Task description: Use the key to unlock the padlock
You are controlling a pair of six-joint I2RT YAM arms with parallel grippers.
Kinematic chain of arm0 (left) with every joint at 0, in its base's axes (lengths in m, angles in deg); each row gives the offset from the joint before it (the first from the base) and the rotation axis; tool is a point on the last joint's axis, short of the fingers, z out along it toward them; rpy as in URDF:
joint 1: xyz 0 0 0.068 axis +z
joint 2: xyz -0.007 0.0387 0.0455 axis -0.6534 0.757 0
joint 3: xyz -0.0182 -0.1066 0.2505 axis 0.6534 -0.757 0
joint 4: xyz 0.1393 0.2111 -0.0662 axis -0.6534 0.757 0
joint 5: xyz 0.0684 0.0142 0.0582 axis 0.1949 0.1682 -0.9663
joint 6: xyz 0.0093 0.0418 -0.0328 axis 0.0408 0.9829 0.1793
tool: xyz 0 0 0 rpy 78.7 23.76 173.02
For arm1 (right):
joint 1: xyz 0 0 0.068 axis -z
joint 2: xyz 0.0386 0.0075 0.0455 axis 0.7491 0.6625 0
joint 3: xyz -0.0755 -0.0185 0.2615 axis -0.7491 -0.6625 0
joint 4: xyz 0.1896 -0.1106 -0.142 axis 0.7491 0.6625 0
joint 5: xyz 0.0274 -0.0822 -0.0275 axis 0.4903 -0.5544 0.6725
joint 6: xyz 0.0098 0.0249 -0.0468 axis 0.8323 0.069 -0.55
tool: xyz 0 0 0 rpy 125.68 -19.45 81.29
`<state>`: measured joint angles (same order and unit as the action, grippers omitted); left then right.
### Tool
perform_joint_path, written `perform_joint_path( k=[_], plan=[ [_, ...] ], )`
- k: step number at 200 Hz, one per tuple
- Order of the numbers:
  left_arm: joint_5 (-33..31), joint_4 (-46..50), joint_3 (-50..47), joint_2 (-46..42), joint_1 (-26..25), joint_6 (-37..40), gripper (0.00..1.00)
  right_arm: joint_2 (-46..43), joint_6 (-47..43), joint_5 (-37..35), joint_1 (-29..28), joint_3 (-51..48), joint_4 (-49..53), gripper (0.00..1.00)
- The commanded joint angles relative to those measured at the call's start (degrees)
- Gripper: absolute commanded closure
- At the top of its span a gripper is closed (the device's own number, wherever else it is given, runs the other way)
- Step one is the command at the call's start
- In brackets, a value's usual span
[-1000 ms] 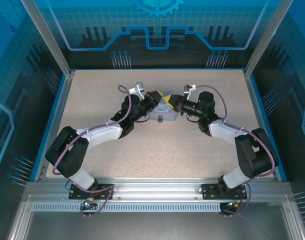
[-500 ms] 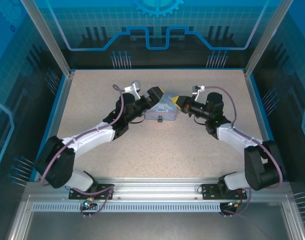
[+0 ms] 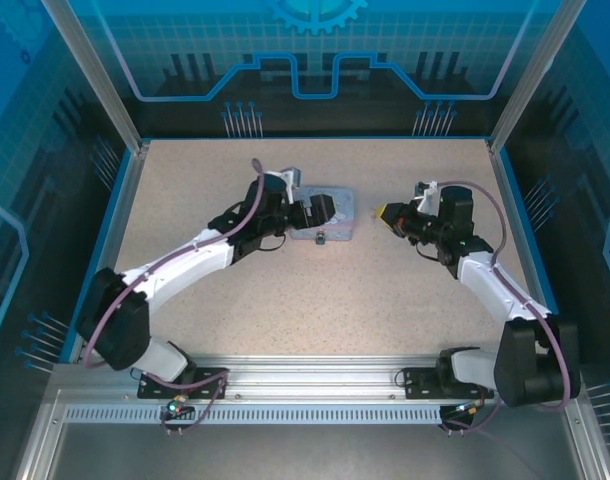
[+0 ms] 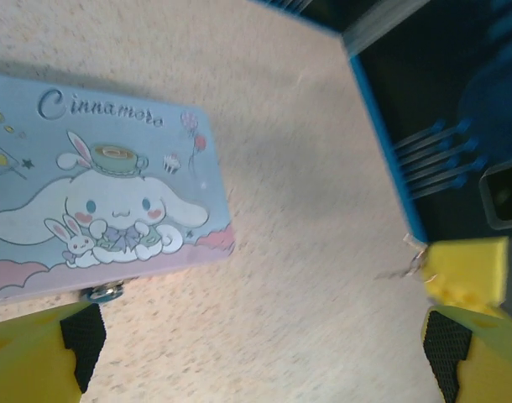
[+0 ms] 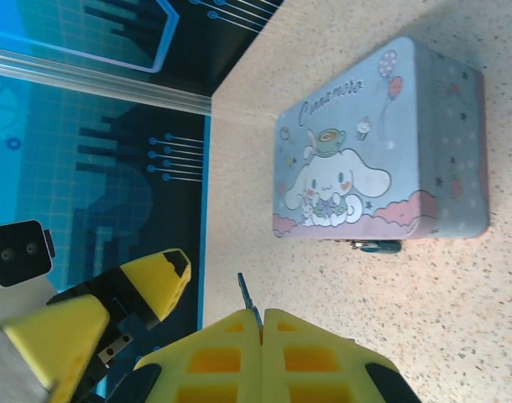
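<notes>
The left claw is spread wide, with one of its yellow fingers at each lower corner of its own camera's picture and only speckled table between them. Seen from above, it hangs over the blue-grey tin, the one with the cartoon rabbit on its lid. It does not touch the lid. The tin lies flat toward the far middle of the table.

The padlock is a small dark thing sitting against the middle of the tin's near side wall, low by the tabletop.

The right claw is pressed together and pinching the key — a thin dark sliver poking out from between the yellow tips. This claw stands to the right of the tin, clearly apart from it, with its tips turned toward the tin and toward the other claw. The key is in the air, well apart from the padlock — open table lies between them.
</notes>
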<state>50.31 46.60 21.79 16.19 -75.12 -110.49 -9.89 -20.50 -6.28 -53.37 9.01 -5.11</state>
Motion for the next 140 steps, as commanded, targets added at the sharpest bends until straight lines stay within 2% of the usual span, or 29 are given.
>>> perform_joint_path(
  k=[1, 32, 85, 140],
  plan=[
    [4.3, 8.5, 5.5, 5.3, -0.6, 13.5, 0.01, 2.8, -2.6, 2.0, 0.7, 3.0, 2.7, 1.0],
    [5.9, 10.6, 9.0, 10.7, 0.5, 17.6, 0.01, 8.2, -1.8, 1.1, 0.6, 6.0, 0.4, 1.0],
    [5.6, -2.5, 4.9, 15.8, 0.6, 12.4, 0.01, 17.5, -0.2, 0.2, 0.3, 13.3, -2.3, 1.0],
    [5.1, 4.1, 10.2, 11.7, 0.7, 14.3, 0.01, 21.8, -0.2, -0.1, -0.5, 18.7, -2.3, 1.0]
  ],
)
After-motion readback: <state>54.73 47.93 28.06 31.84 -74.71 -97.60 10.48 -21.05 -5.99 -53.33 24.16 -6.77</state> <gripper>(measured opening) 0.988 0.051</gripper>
